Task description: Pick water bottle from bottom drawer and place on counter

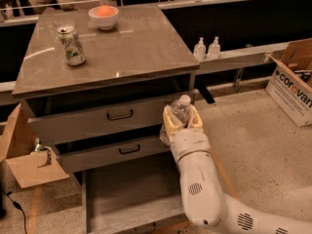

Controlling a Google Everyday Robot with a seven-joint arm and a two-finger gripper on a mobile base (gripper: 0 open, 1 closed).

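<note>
My gripper (181, 118) is shut on the water bottle (179, 111), a small clear crinkled bottle with a white cap. It holds the bottle upright in the air in front of the right end of the top drawer, below the edge of the counter (131, 48). Beneath the arm, the bottom drawer (126, 194) is pulled out and its flat grey floor shows bare.
A green-and-white soda can (71, 45) and a white bowl (103, 16) holding an orange fruit stand on the counter. Two sanitizer bottles (206, 48) sit on a ledge to the right. Cardboard boxes (292, 82) flank the cabinet on both sides.
</note>
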